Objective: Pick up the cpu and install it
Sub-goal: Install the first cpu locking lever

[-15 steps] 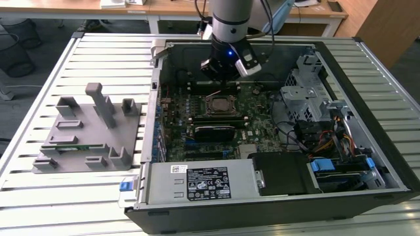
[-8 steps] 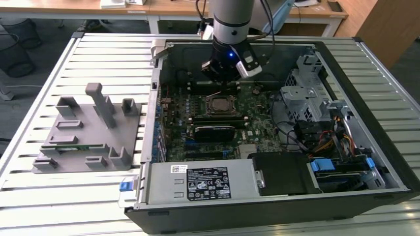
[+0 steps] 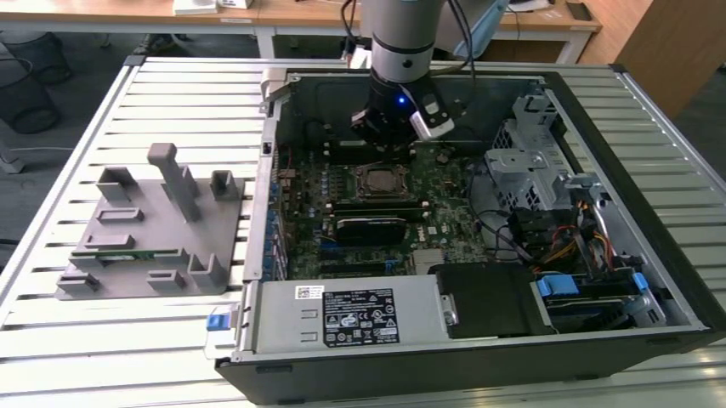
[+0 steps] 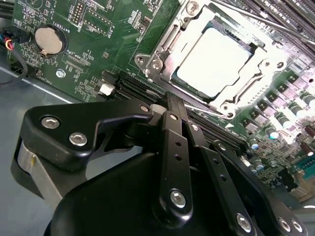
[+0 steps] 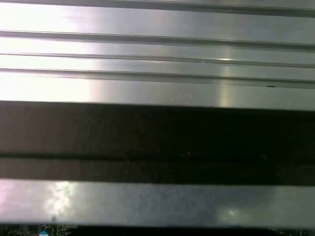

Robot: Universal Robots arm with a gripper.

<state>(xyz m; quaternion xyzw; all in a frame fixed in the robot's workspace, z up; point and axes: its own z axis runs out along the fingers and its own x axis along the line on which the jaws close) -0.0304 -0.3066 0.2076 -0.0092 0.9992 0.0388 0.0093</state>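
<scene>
Cpu [image 4: 212, 61] chip, square with a shiny silver top, lies flat inside its socket frame [image 4: 165, 37] on the green motherboard [image 4: 103, 29]. In the exterior view the cpu [image 3: 377, 179] sits near the middle of the board, inside the open computer case [image 3: 477, 357]. The metal frame runs around the chip's edges, and a thin wire lever [image 4: 246, 17] crosses close to one side of it.

The gripper [image 4: 170, 101] hangs just beside the socket, a little apart from the chip. Its black fingers [image 4: 174, 147] look pressed together at the tip with nothing between them, though the tip is partly hidden behind the finger links, so this is only likely. In the exterior view the gripper [image 3: 392, 144] is at the end of the grey arm [image 3: 403, 38], which comes straight down into the case, just behind the socket.

A round silver coin battery [image 4: 48, 40] sits on the board, well apart from the chip. On the slatted table [image 3: 170, 102], to the exterior view's left of the case, stands a grey plastic holder [image 3: 153, 229] with a green memory stick [image 3: 119, 252] lying in it. The first wrist view shows shiny metal slats [image 5: 157, 29].
</scene>
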